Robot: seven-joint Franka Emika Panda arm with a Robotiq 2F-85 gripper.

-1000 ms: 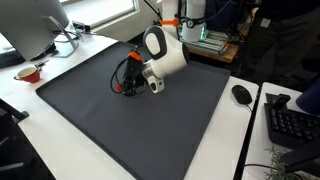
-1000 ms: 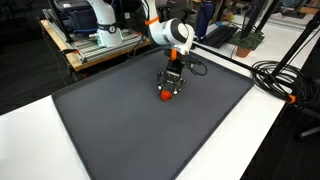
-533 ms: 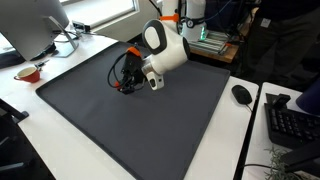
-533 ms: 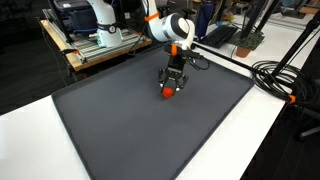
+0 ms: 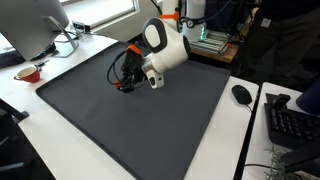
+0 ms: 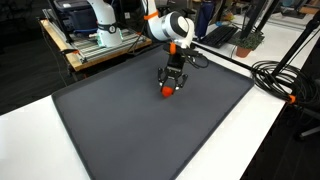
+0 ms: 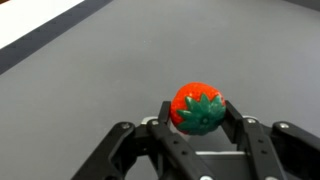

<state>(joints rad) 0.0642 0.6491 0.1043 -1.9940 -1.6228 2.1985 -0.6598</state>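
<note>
A single red strawberry (image 7: 185,100), glossy, its green leaf cap facing the wrist camera, is clamped between the two fingers of the lone gripper (image 6: 169,84). Both hang low over the one dark mat (image 6: 130,130); whether the strawberry touches it cannot be told. One mouse (image 5: 241,94) lies beside the mat.

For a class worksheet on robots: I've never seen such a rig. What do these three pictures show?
This is a white robot arm with a black two-fingered pincer at its end. Two pictures come from cameras standing outside the robot; the third from a camera on its wrist, looking along the pincer. A dark grey mat covers the white table. The pincer is shut on a red toy strawberry with a green leafy top, down near the mat. A black computer mouse lies beside the mat.
</note>
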